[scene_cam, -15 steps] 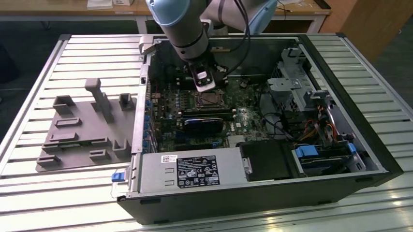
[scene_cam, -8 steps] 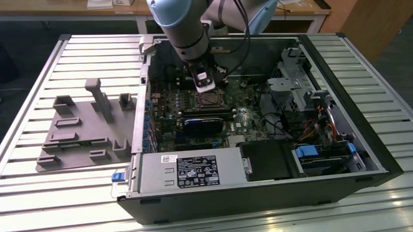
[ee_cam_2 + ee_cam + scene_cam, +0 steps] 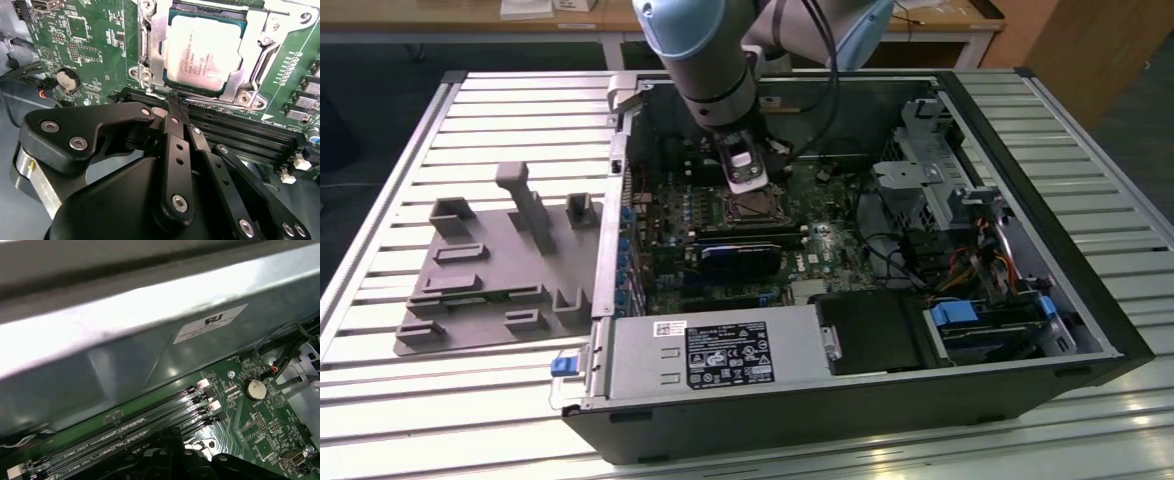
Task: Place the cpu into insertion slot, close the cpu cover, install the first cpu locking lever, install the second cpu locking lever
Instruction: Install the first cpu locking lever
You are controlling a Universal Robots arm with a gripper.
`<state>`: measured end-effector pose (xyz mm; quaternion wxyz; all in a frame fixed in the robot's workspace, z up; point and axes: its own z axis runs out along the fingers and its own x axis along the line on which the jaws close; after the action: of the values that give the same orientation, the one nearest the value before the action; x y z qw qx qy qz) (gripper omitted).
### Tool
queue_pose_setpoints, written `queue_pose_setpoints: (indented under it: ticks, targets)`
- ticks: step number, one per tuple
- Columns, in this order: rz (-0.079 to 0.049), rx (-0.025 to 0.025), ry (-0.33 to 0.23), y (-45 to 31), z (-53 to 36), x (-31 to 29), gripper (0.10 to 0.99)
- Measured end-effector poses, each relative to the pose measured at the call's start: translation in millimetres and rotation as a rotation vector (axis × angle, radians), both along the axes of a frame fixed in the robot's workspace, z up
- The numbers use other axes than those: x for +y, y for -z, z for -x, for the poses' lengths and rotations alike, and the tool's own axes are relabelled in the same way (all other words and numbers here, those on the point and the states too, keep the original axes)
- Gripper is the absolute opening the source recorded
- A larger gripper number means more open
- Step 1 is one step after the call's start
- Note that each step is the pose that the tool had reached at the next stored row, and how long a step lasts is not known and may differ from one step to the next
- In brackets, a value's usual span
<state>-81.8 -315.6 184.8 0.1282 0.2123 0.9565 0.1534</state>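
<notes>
From my station I see the arm coming in from 12 o'clock in the exterior view and reaching down into the open computer case, which lies on the slatted table. The claw hangs low over the green circuit board, just at 12 o'clock of the insertion slot. In the second wrist view its black fingers run together to one point, tips pressed shut; I can't tell whether they pinch anything. That point sits at the slot's edge, between the cpu cover and the long black memory slots. The cpu already lies flat in the slot, its pale metal top showing through the window of the cover, which is folded down around it. I can't tell whether the locking levers are latched. A round coin battery sits on the board, well apart from the slot. In the exterior view the grey power supply is at 6 o'clock of the board, and a grey parts fixture rests on the table at 9 o'clock of the case.
</notes>
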Motion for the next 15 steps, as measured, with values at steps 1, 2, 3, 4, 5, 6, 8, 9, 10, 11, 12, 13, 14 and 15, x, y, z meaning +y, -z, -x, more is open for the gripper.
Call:
queue_pose_setpoints:
  ticks: [1, 2, 3, 4, 5, 6, 8, 9, 10, 11, 12, 13, 14, 15]
  targets:
    - [0.000, 0.0012, 0.000, 0.0, -0.4, -0.1, 0.102]
    - [-0.001, 0.0017, 0.000, 0.0, -0.4, -0.2, 0.102]
    - [-0.001, 0.0018, 0.000, 0.0, -0.4, -0.2, 0.102]
    - [-0.002, 0.0018, 0.000, -0.1, -0.5, -0.1, 0.102]
    - [-0.003, 0.0016, 0.000, -0.2, -0.5, -0.1, 0.102]
    - [-0.003, 0.0016, 0.000, -0.6, -0.5, -0.1, 0.102]
    - [-0.003, 0.0018, 0.000, -2.1, -0.5, -0.2, 0.102]
    - [-0.003, 0.0016, 0.000, -3.2, -0.5, -0.1, 0.102]
    - [-0.003, 0.0017, 0.000, -4.5, -0.5, -0.1, 0.102]
    - [-0.003, 0.0017, 0.000, -6.1, -0.5, -0.1, 0.102]
    - [-0.003, 0.0017, 0.000, -7.5, -0.5, -0.1, 0.102]
    - [-0.003, 0.0017, 0.000, -8.8, -0.5, -0.1, 0.102]
    - [-0.003, 0.0017, 0.000, -9.9, -0.5, -0.1, 0.102]
    - [-0.003, 0.0016, 0.000, -10.1, -0.5, -0.1, 0.102]
